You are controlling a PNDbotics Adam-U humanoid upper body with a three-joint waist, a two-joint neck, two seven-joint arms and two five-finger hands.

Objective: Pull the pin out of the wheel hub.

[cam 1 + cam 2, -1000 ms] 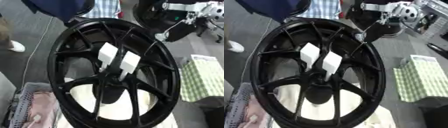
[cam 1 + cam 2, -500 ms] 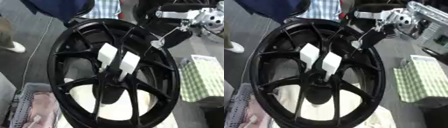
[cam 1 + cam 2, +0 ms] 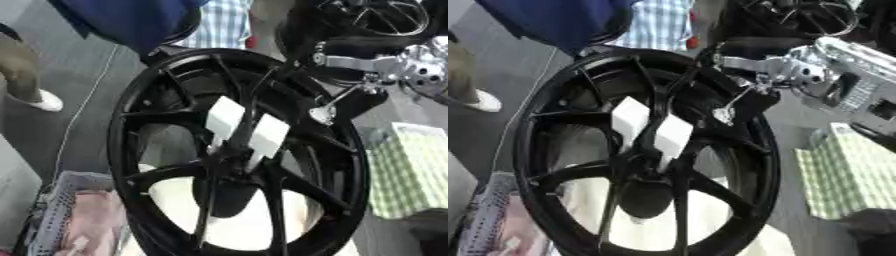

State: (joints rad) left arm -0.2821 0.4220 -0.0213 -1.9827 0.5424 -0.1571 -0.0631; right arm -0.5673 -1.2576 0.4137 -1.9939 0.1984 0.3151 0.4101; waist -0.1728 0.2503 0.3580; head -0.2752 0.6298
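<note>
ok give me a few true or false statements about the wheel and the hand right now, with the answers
1. The wheel is black with spokes. True.
2. Two white blocks sit on the spokes near the hub. True.
3. The right hand comes in from the lower left. False: it comes in from the upper right, over the wheel's rim.
4. The right hand is on the hub. False: it is up by the rim, apart from the hub.
5. A green checked cloth lies to the right of the wheel. True.
6. The left hand rests on the wheel. False: no left hand shows in either view.
</note>
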